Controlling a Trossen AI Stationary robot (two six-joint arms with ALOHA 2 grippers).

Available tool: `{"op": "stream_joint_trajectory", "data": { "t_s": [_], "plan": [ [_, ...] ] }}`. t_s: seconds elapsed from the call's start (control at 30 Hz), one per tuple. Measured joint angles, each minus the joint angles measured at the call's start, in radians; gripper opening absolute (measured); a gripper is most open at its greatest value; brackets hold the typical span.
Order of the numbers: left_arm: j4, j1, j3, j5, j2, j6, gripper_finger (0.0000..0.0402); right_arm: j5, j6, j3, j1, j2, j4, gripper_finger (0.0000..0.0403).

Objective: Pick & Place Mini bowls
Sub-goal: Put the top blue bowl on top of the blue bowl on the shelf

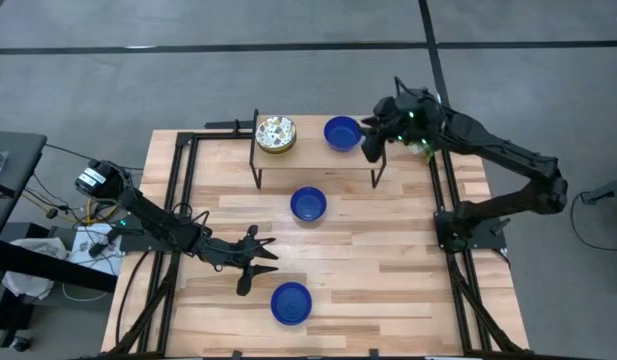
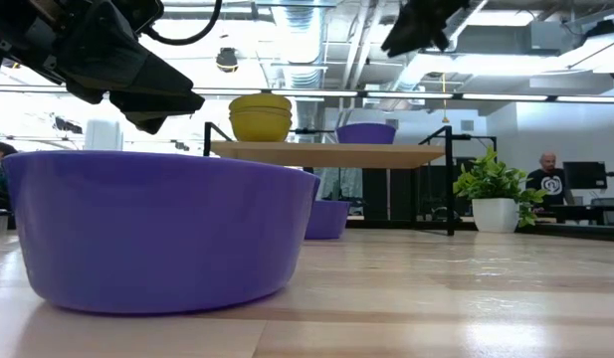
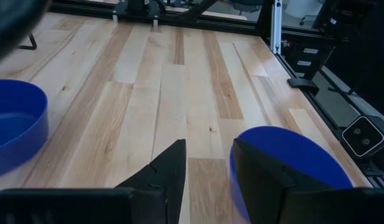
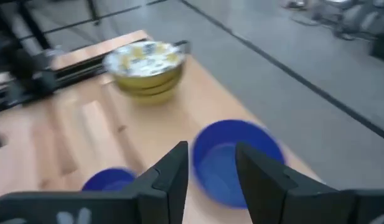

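Observation:
Three blue mini bowls show. One sits on the table near its near edge (image 1: 290, 302) (image 2: 157, 229) (image 3: 304, 155), and one at the table's middle (image 1: 308, 204) (image 3: 14, 124). The third rests on a raised wooden shelf (image 1: 341, 132) (image 4: 232, 155), beside a stack of speckled bowls with yellow outsides (image 1: 275, 133) (image 4: 145, 65). My left gripper (image 1: 266, 262) (image 3: 209, 177) is open and hovers just left of the near bowl. My right gripper (image 1: 371, 148) (image 4: 211, 174) is open above the shelf bowl's right rim.
The shelf (image 1: 318, 155) (image 2: 326, 154) stands on thin black legs at the table's far side. Black rails (image 1: 178, 200) run along the table's left and right edges. A potted plant (image 2: 496, 194) stands at the table's far right corner, and a person (image 2: 548, 179) is in the room beyond.

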Motion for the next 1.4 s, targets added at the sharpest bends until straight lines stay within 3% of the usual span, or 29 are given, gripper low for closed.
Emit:
{"op": "stream_joint_trajectory", "data": {
  "t_s": [0.33, 0.5, 0.83, 1.4],
  "plan": [
    [0.000, 0.000, 0.000, 0.000, 0.000, -0.001, 0.0131, 0.001, 0.094, -0.002, 0.168, -0.040, -0.258, 0.0123],
    [0.000, 0.000, 0.000, 0.000, 0.000, -0.002, 0.0131, 0.008, 0.073, -0.052, 0.247, -0.039, -0.275, 0.0122],
    [0.000, -0.004, 0.000, 0.000, 0.000, -0.001, 0.0131, 0.087, 0.070, -0.141, 0.360, -0.040, -0.203, 0.0122],
    [0.001, -0.004, 0.000, 0.000, 0.000, -0.002, 0.0131, 0.086, 0.063, -0.330, 0.485, -0.034, 0.000, 0.0122]
  ]
}}
